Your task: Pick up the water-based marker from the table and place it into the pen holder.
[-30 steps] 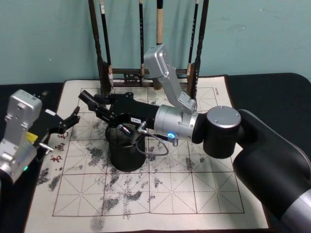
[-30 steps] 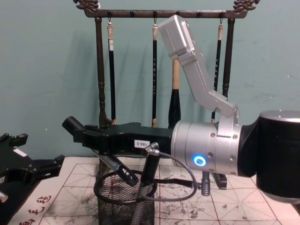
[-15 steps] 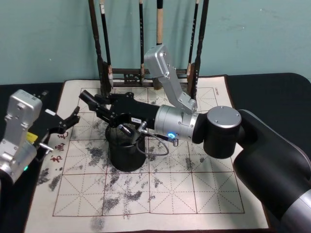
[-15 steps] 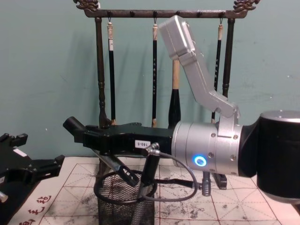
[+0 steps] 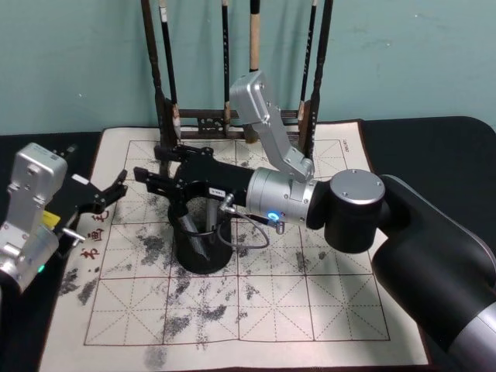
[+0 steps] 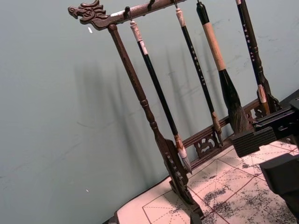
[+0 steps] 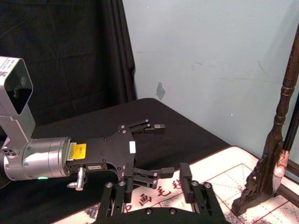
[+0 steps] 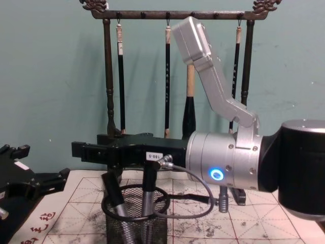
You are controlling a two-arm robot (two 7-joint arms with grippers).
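Observation:
The pen holder, a short black wire-mesh cup, stands on the left part of the practice mat. The water-based marker leans inside it, dark upper end just above the rim, also seen through the mesh in the chest view as the marker in the pen holder. My right gripper hovers open just above the cup, holding nothing; from the side this right gripper lies level over the rim. My left gripper rests open at the mat's left edge, apart from the cup.
A tall dark wooden brush rack with several hanging brushes stands behind the cup, close to my right arm. The ink-stained gridded mat covers the black table. A grey cable loops beside the cup.
My right gripper has opened and let go of the marker, which was held tilted over the cup. The marker now stands inside the pen holder. The left arm has not moved.

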